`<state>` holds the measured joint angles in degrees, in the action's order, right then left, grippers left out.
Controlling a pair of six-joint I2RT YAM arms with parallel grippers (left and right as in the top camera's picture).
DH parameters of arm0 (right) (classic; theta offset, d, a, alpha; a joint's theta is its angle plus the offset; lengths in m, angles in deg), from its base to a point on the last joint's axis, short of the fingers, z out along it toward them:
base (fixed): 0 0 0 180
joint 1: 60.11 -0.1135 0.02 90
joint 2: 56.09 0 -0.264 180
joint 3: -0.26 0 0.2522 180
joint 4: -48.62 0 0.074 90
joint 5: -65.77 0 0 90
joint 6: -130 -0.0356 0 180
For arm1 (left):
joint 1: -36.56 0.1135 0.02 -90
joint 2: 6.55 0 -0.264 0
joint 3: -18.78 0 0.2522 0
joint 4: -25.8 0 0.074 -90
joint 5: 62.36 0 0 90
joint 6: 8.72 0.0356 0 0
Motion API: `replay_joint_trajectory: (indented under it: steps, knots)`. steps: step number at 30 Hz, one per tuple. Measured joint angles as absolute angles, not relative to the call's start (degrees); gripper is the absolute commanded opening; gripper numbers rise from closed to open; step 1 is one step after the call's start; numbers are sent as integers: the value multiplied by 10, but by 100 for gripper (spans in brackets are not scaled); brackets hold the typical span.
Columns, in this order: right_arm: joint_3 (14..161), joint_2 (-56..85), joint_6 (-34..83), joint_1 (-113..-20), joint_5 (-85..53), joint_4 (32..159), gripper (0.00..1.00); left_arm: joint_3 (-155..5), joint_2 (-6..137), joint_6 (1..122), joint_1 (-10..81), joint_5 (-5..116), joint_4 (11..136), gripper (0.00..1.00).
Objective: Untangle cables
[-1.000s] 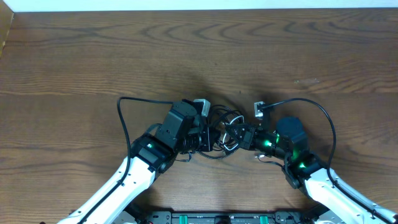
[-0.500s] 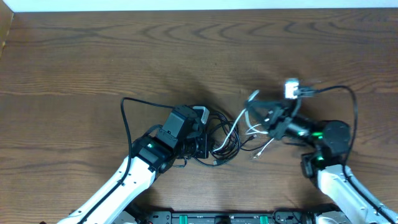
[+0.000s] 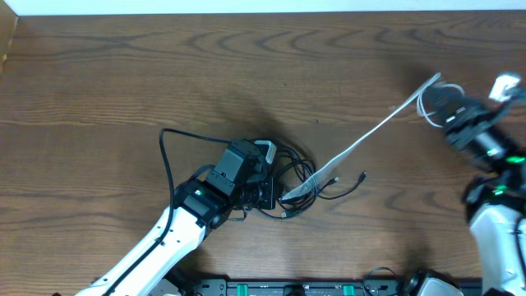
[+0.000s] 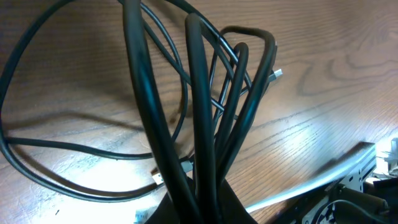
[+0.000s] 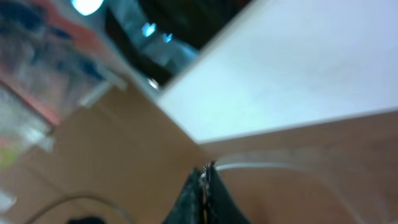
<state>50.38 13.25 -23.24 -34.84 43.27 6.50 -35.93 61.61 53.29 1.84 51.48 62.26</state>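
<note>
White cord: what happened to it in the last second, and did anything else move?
The right gripper, shut on the white cord, swung from the tangle out to the far right, stretching the cord straight, its other end still among the black cables. The left gripper stayed shut on those cables, in place.

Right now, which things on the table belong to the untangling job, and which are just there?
Job: black cables, bunched in the shut left gripper; white cable, pulled taut by the shut right gripper.
Just there: left arm's own black wire; wooden table.
</note>
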Motion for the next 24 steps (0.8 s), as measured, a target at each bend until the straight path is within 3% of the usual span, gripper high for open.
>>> replay_joint_trajectory:
  steps: [5, 12, 15, 17, 19, 24]
  knots:
    - [625, 133, -170, -271, 443, 249, 1, -359, 616, 533, 18, 513, 625, 7]
    - [696, 133, -101, -218, 421, 328, 3, -359, 616, 497, 18, 499, 611, 8]
    - [704, 134, -78, -224, 435, 445, 43, -359, 617, 478, 18, 498, 583, 8]
    - [699, 141, -35, -252, 460, 573, 57, -359, 617, 463, 18, 495, 557, 8]
    - [695, 146, 0, -285, 469, 660, 64, -359, 617, 452, 18, 496, 531, 8]
    - [678, 149, 130, -434, 454, 866, 59, -359, 617, 437, 18, 494, 505, 8]
